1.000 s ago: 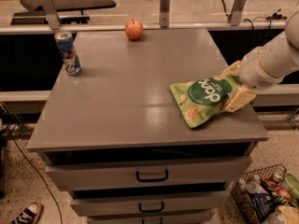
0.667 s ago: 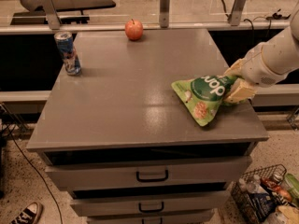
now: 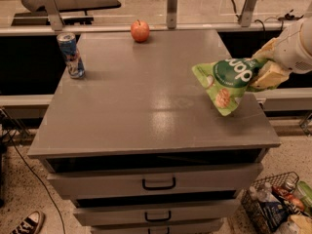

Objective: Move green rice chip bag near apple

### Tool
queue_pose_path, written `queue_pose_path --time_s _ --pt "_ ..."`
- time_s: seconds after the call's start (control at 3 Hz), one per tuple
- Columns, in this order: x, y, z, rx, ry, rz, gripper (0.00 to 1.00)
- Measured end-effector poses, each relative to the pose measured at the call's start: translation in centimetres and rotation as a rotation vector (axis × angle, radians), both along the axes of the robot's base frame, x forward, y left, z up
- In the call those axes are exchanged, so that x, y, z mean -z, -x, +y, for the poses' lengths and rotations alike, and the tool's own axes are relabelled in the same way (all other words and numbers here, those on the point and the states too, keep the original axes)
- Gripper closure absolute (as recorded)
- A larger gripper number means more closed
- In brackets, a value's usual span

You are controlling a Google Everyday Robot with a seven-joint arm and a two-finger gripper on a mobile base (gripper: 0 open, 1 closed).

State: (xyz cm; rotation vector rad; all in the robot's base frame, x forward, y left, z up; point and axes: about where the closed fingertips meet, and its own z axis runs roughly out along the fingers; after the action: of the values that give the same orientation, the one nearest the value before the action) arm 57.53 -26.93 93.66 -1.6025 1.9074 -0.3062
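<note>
Item 1: green rice chip bag, pinched at its right end in my jaws, which are closed on it over the right edge of the worktop; it hangs tilted, lower corner toward the surface, contact not discernible. Item 2: apple, far edge, well apart from the bag. Item 3: blue-and-white can, upright, far left.

The grey flat-topped drawer cabinet carried a small round red-orange apple at the middle of its far edge. An upright blue-and-white drink can stood near its far left corner, well apart from the apple. Over the right edge, the gripper clamped the crinkly green rice chip bag just above the top.
</note>
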Motion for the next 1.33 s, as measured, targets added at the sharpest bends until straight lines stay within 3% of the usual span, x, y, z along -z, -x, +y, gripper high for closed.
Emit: queue_pose_path --time_s 0.33,0.67,1.33 --pt "0.0 0.0 0.0 0.0 0.0 0.0 1.0" --pt "0.0 -1.9 1.1 -0.005 -0.024 -0.032 1.0" --pt "-0.8 -8.1 3.5 0.01 -0.058 -0.166 1.0"
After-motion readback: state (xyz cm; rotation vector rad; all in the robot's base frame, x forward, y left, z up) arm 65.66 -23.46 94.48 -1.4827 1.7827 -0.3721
